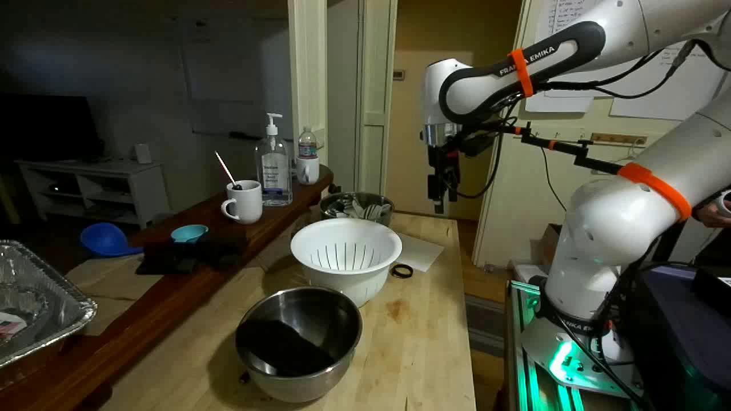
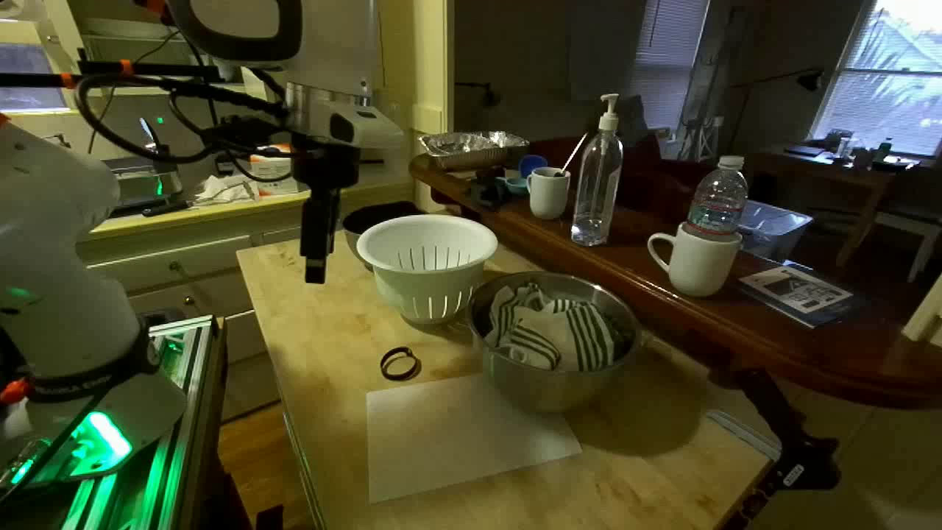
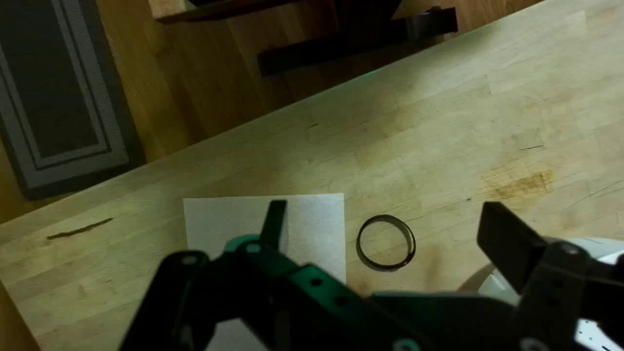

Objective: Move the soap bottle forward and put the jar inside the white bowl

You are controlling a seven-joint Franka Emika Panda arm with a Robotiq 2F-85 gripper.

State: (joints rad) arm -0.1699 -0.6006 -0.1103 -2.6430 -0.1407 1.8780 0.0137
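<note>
Fingers spread, the Robotiq gripper (image 3: 390,223) hangs above the wooden table (image 1: 422,342) near its robot-side edge; well apart, the clear pump bottle (image 1: 274,172) stands on the ledge (image 2: 633,248) near its table-side edge; the slotted white colander (image 1: 342,285) sits between them.

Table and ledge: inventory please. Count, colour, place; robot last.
soap bottle: 1, clear, ledge
white bowl: 1, white, table
steel bowls: 2, silver, table
cloth: 1+, green-striped, steel bowl
mugs: 2, white, ledge
utensil: 1, pale, in mug
water bottle: 1, clear, other mug
small bowl: 1, teal, ledge
foil tray: 1, silver, ledge
scoop: 1, blue, near tray
unclear gear: 1+, black, ledge
printed card: 1, dark, ledge
ring: 1, black, table
paper: 1, white, table
clamp: 1, black, table corner
gripper: 1, black, above table
arm: 1, white, beside table
</note>
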